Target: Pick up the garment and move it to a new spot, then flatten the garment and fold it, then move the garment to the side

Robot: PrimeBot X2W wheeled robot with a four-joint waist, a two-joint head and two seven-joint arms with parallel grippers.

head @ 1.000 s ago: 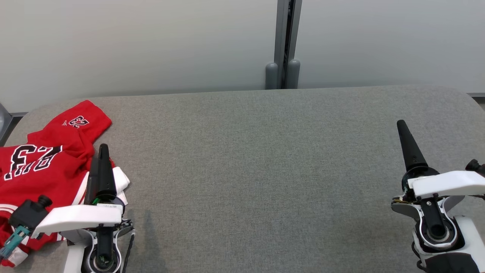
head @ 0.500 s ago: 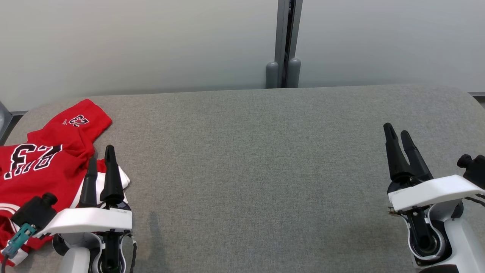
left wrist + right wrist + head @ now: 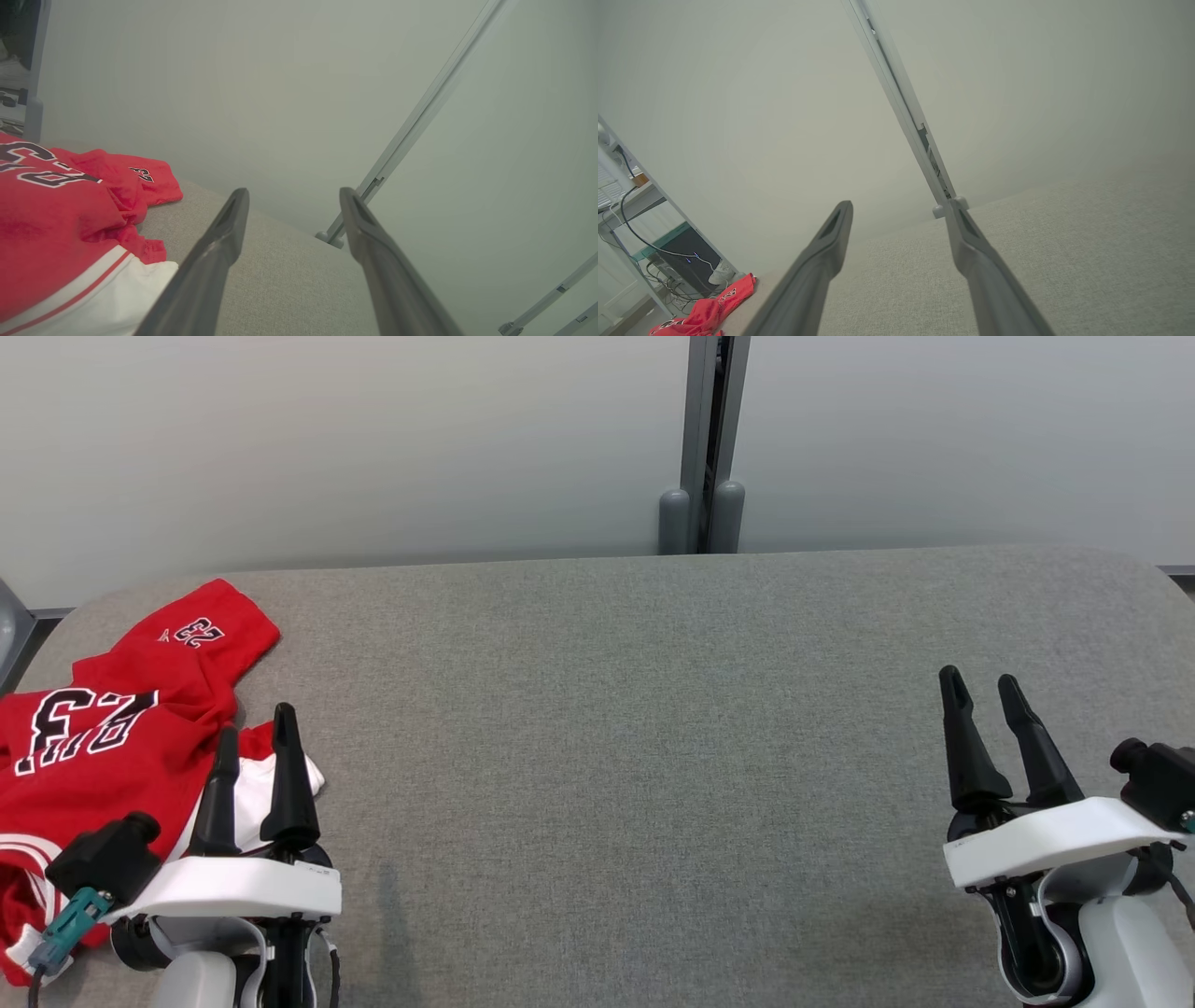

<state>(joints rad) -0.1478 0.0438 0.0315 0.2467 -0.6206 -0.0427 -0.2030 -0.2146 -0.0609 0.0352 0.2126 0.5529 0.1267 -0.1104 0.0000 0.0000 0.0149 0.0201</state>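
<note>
Left pincer (image 3: 255,721) and right pincer (image 3: 977,676) stood wide, empty, above the bench (image 3: 607,709); garment (image 3: 112,747) lay crumpled beside the left.

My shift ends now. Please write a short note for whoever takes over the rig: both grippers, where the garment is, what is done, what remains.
Left gripper: open, empty, at the near right edge of the garment.
Right gripper: open, empty, at the right side of the table.
Garment: red jersey, lying crumpled at the table's left end.
Done: nothing that shows; it is neither flat nor folded.
Left: pick it up, move it, flatten, fold, set it aside.
</note>
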